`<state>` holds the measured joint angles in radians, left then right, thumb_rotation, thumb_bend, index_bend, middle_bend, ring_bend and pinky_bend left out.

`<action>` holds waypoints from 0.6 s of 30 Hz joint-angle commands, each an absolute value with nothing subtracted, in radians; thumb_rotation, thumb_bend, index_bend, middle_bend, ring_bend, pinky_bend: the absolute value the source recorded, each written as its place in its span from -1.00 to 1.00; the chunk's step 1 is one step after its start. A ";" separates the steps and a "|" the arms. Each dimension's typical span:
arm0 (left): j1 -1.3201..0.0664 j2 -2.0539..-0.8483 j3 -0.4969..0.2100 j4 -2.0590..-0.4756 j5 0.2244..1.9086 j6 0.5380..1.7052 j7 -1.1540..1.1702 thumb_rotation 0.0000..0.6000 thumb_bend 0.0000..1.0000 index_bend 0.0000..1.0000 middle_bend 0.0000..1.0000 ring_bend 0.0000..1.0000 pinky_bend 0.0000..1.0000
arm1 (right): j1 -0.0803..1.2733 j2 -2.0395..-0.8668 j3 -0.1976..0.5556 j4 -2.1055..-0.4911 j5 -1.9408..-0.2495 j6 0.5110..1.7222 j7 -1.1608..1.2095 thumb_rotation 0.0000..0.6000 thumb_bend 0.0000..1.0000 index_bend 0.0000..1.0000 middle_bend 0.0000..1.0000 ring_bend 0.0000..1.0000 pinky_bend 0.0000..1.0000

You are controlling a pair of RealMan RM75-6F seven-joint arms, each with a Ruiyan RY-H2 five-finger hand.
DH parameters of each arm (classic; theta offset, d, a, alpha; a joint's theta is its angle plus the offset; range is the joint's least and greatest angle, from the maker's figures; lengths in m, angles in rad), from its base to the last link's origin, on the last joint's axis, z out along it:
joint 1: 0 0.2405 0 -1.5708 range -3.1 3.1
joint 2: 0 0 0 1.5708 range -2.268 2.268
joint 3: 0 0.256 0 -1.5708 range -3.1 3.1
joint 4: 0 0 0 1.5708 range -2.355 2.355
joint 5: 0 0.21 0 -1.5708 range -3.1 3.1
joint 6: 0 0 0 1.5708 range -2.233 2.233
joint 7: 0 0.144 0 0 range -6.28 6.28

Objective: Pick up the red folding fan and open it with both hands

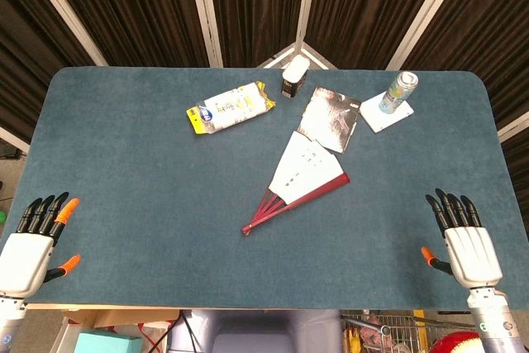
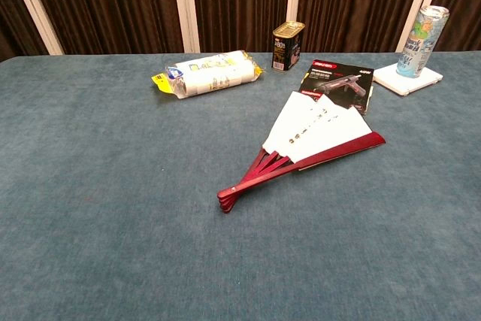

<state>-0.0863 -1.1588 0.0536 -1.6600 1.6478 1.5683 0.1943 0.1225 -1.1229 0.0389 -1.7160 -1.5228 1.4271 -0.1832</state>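
**Fan lies part-spread, hands wait at the table's edge**

Head view: the fan (image 1: 299,178) lies mid-table, partly spread, its far corner at a black leaflet (image 1: 330,118). The left hand (image 1: 31,244) and right hand (image 1: 463,237) hover near the front corners, fingers spread, empty.

Chest view: neither hand shows. The fan's ribs lie flat on the cloth (image 2: 113,208); fingers may skid off them or crease the paper leaf, and a careless reach could drag the leaflet.

Ahead of me a blue-grey felt worktop (image 1: 124,163) with rounded far corners, dark brown pleated curtains (image 2: 113,5) behind it, pale upright frame bars (image 2: 183,5) between them, even indoor light, cluttered floor below the near edge
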 commanded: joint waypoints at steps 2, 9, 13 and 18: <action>-0.085 -1.157 0.051 -1.665 1.639 1.563 0.187 1.00 -1.00 -1.00 -1.00 -1.00 -1.00 | 0.122 -1.127 0.038 -1.710 -1.528 1.430 -0.187 1.00 -0.50 -1.00 -1.00 -1.00 -1.00; -0.082 -1.156 0.046 -1.672 1.638 1.561 0.182 1.00 -1.00 -1.00 -1.00 -1.00 -1.00 | 0.128 -1.154 0.040 -1.700 -1.560 1.446 -0.163 1.00 -0.50 -1.00 -1.00 -1.00 -1.00; -0.082 -1.157 0.043 -1.672 1.640 1.561 0.182 1.00 -1.00 -1.00 -1.00 -1.00 -1.00 | 0.144 -1.199 0.044 -1.668 -1.605 1.458 -0.134 1.00 -0.50 -0.89 -1.00 -1.00 -1.00; -0.081 -1.157 0.039 -1.675 1.636 1.558 0.181 1.00 -1.00 -1.00 -1.00 -1.00 -1.00 | 0.187 -1.271 0.057 -1.600 -1.643 1.438 -0.119 1.00 -0.50 -0.56 -0.90 -0.99 -1.00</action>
